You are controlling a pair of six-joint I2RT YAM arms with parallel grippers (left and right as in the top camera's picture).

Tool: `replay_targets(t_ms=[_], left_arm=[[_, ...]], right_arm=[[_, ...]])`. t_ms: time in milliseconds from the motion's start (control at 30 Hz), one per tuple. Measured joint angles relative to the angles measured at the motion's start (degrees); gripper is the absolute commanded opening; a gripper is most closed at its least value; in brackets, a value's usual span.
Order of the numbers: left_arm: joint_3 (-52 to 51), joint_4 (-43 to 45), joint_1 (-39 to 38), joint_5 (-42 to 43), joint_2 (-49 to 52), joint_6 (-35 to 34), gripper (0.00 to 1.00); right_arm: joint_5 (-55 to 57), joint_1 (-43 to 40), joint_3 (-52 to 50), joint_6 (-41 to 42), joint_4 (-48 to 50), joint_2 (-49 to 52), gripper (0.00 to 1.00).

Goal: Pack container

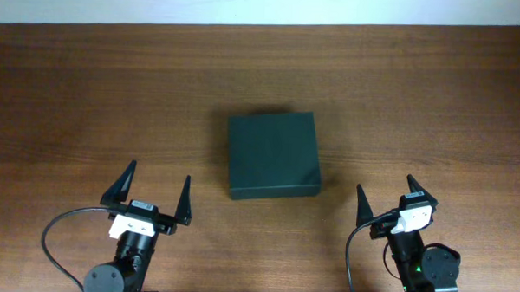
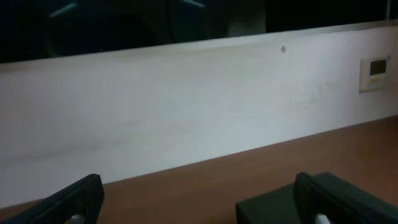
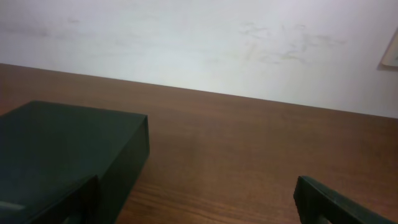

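Where the overhead view looks down on the brown wooden table (image 1: 89, 88), the left gripper (image 1: 161, 171) sits near the front edge at the left. Its two dark fingers are spread wide with nothing between them, and the tips point toward the far wall (image 1: 247, 7). A black cable (image 1: 52, 243) loops out from the arm behind it.

The container (image 1: 271, 155) lies to the right of that gripper and a little farther back, well apart from it, near the middle of the table. Its top is closed and flat, and its sides run slightly askew to the table edge. In the left wrist view only the far part of the container (image 2: 267, 208) shows, low at the right and partly behind the right-hand finger (image 2: 336, 199). Bare wood lies ahead, and a small wall panel (image 2: 375, 71) sits on the pale wall at the far right.

Farther right, the right gripper (image 1: 384, 183) rests near the front edge, likewise spread wide and empty. The container lies to its left and slightly ahead, apart from it. The right wrist view puts the container (image 3: 56, 143) at the lower left with its side wall facing the camera, overlapped in the frame by the left-hand finger (image 3: 68, 205). Whether they touch cannot be told from that view, though the overhead shows a gap.
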Motion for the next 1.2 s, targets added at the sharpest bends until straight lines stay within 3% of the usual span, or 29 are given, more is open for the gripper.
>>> replay_targets(t_ms=[367,567,833,1200], left_arm=[[-0.04,-0.98,0.00,0.00,-2.69,0.00,0.99],[-0.33,-7.26,0.00,0.00,-2.73,0.04,0.99],[-3.63,-9.25,0.00,-0.57,-2.73,0.04,0.99],[-3.89,-16.17,0.00,-7.82,-2.73,-0.66,0.99]], right_arm=[[0.00,0.00,0.00,-0.02,0.00,0.00,0.99],[-0.02,0.00,0.00,0.00,0.00,0.00,0.99],[0.00,0.00,0.00,0.00,0.00,0.00,0.98],[0.00,0.00,0.00,0.00,0.00,0.00,0.99]])
